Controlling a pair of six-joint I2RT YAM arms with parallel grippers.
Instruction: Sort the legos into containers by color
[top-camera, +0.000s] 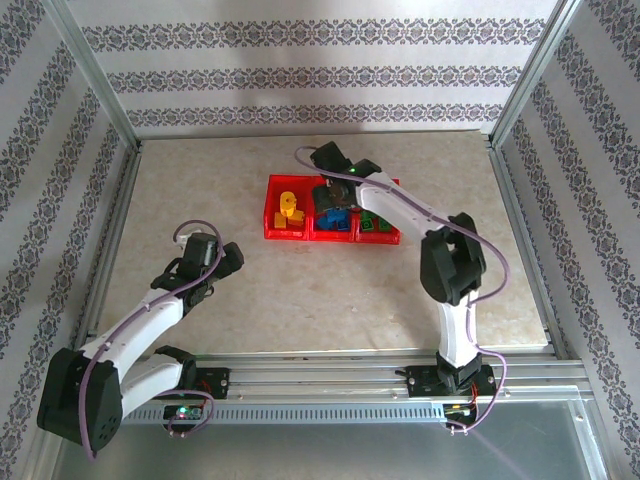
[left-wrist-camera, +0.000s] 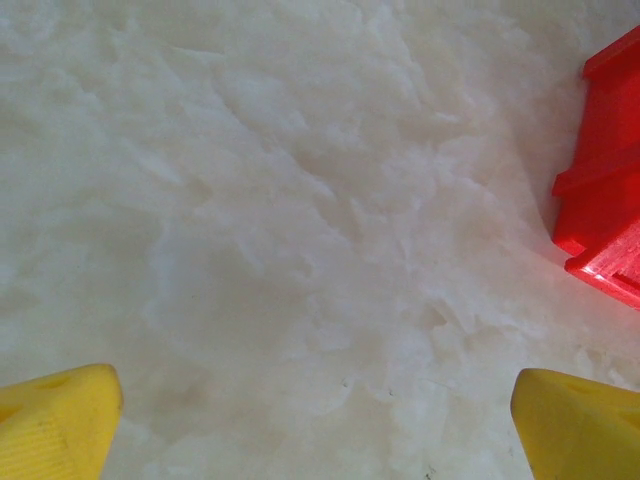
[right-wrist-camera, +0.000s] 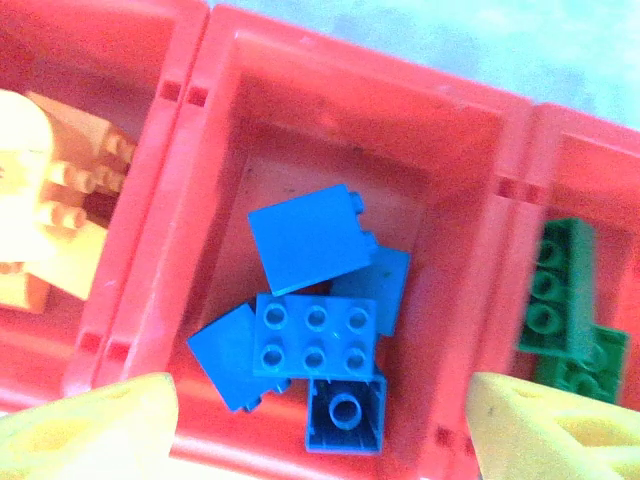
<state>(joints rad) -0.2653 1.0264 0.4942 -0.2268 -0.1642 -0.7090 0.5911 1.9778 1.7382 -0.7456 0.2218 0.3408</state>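
Note:
The containers are one red tray (top-camera: 290, 237) with three compartments in a row. Yellow-orange legos (top-camera: 290, 208) (right-wrist-camera: 50, 200) lie in its left compartment, several blue legos (right-wrist-camera: 315, 335) in the middle one and green legos (top-camera: 375, 226) (right-wrist-camera: 560, 290) in the right one. My right gripper (top-camera: 335, 200) (right-wrist-camera: 320, 425) hangs over the middle compartment, open. Its yellow fingertips (right-wrist-camera: 100, 430) stand wide apart and clear of the blue bricks below. My left gripper (top-camera: 215, 258) (left-wrist-camera: 315, 425) is open over bare table, left of the tray's near corner (left-wrist-camera: 605, 200), with nothing between its fingers (left-wrist-camera: 55, 420).
The pale marbled tabletop (top-camera: 330, 300) is bounded by metal frame posts and patterned walls on three sides. The tray sits at the middle back of the table. Bare table lies in front of the tray between the two arms.

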